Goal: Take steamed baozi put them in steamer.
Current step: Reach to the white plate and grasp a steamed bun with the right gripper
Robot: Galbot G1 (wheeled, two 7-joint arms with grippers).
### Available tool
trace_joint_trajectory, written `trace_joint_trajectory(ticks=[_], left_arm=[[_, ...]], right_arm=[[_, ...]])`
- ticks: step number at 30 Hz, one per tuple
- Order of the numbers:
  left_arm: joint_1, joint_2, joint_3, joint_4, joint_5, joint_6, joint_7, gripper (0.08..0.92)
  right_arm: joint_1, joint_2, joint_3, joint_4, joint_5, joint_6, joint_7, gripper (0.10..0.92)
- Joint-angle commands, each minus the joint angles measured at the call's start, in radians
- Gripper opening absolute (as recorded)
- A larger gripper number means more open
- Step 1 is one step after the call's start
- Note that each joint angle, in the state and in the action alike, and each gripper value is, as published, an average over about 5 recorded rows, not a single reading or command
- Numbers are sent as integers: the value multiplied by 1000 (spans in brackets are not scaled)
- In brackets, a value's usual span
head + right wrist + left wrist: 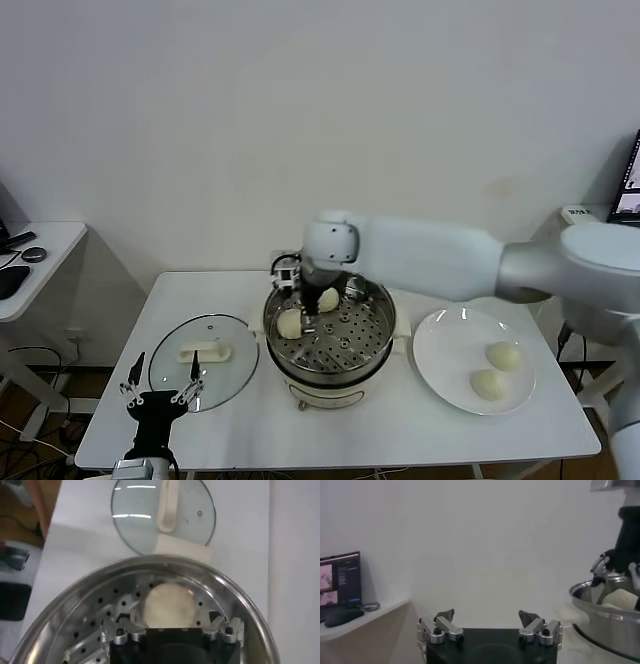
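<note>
The steamer (372,345) stands mid-table with two baozi on its perforated tray, one (290,323) on the lid side and one (328,299) farther back. Two more baozi (503,355) (488,383) lie on the white plate (445,345). My right gripper (305,312) is down inside the steamer. In the right wrist view it (170,619) is open, its fingers (122,627) spread either side of the lid-side baozi (168,602), which rests on the tray. My left gripper (160,385) is open and empty, held well above the table's front left; it also shows in the left wrist view (486,616).
The round glass lid (203,360) with a white handle lies flat left of the steamer; it also shows in the right wrist view (162,512). A side desk (35,255) stands far left. The wall runs behind the table.
</note>
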Motion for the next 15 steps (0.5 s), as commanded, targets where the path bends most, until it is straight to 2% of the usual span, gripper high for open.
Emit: trace_joint_trajectory(ticks=[1, 8, 15], left_arm=[[-2, 3, 1, 1, 0, 2, 1, 823], [-7, 9, 17, 11, 5, 2, 3, 823], [-11, 10, 26, 28, 11, 0, 8, 823]], right_arm=[[184, -350, -14, 218, -114, 154, -262, 822], [180, -723, -16, 347, -291, 337, -362, 823], [47, -879, 14, 332, -487, 506, -383, 823]])
